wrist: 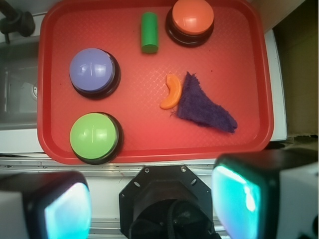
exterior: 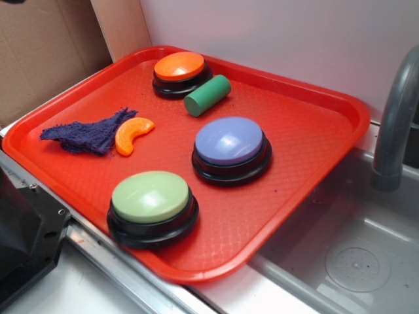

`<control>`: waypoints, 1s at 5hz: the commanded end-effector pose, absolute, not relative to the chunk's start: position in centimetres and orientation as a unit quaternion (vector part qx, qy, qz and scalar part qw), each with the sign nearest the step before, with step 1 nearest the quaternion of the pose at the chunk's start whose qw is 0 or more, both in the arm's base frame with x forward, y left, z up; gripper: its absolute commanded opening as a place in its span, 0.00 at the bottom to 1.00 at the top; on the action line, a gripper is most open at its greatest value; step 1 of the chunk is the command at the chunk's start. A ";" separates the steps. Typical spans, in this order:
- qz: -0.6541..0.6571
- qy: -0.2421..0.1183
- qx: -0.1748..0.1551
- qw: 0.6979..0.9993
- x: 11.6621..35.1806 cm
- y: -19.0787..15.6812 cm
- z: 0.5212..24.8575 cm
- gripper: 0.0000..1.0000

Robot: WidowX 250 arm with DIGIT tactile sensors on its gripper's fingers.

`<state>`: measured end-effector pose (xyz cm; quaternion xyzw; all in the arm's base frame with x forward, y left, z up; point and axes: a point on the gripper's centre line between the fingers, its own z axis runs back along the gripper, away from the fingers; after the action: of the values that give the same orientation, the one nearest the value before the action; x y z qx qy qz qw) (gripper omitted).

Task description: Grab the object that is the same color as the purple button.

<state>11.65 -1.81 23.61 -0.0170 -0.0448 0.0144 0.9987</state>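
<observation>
A dark purple fuzzy rag [exterior: 86, 135] [wrist: 203, 106] lies on the red tray [exterior: 308, 137] [wrist: 139, 137] near its left edge in the exterior view, touching an orange crescent slice [exterior: 131, 135] [wrist: 172, 91]. The purple button [exterior: 230, 149] [wrist: 93, 71], lavender-topped on a black base, stands mid-tray. My gripper [wrist: 152, 204] is open, high above and off the tray's near edge, with nothing between its fingers [wrist: 238, 198]. In the exterior view the gripper itself is out of frame.
A green-topped button [exterior: 152, 207] [wrist: 95, 137] sits at the tray's front, an orange-topped button [exterior: 180, 73] [wrist: 192, 21] at the back, a green cylinder [exterior: 207, 95] [wrist: 149, 32] beside it. The robot's black base [wrist: 164, 199] [exterior: 23, 239] is below me. A sink [exterior: 353, 255] with a grey faucet [exterior: 396, 124] lies beside the tray.
</observation>
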 end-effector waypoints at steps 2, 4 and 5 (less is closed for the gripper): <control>0.019 -0.036 0.034 0.999 14.8 2.6 19.7 1.00; -0.059 -0.033 0.040 0.997 17.2 7.7 13.8 1.00; -0.107 -0.049 0.022 0.993 17.1 9.3 9.8 1.00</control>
<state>16.31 9.14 9.15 0.0126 -0.0337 -0.1108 0.9932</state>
